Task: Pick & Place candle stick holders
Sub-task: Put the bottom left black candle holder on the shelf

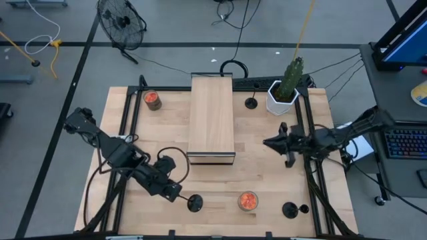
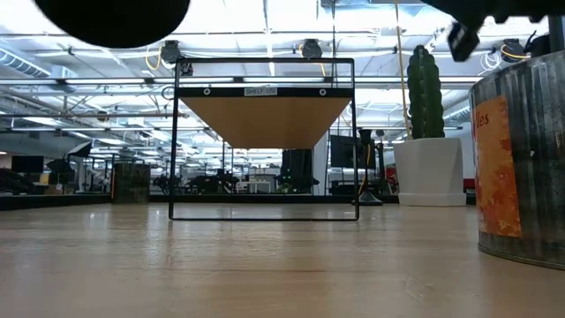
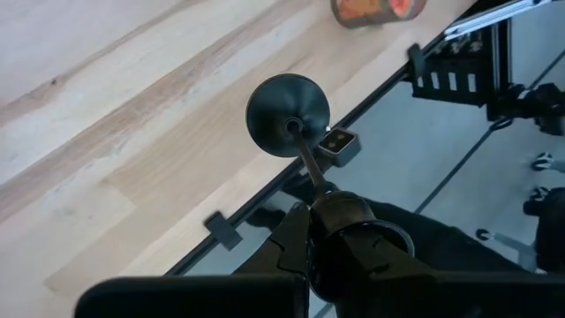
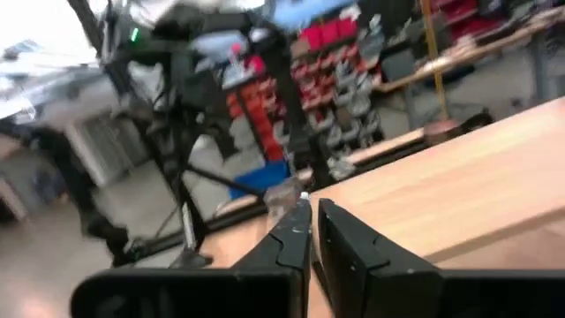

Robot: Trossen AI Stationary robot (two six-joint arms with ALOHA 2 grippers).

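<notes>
Clamped fingers (image 3: 305, 243) of your left gripper (image 1: 175, 192) pinch the thin stem of a black candle stick holder (image 3: 288, 115), whose round, dish-like base shows face-on in the left wrist view, matte and dark, with a small hub at its centre. From above, that holder hangs above the near edge of the wooden table (image 1: 167, 133), just beyond the gripper's tip; the base is well clear of the wood.

Just to its right along the same edge stands an orange-red glass cup (image 1: 248, 201), squat and round, its contents mottled orange. Farther right, near the front right corner, a second black holder (image 1: 289, 211) stands on its round base. A third black holder (image 1: 251, 103) stands at the far side, between the long pale wooden box (image 1: 211, 119) and the white pot with the green cactus (image 1: 282, 97). A second orange-red cup (image 1: 153, 100) sits near the far left corner, left of the box.

Your right gripper (image 1: 270, 142) hangs over the right half of the table, right of the box and near the cactus pot, its fingers (image 4: 296, 238) pressed together on nothing.

At table height, a silvery cup with an orange label (image 2: 521, 168) fills the right edge of the low view, with the cactus pot behind it.
</notes>
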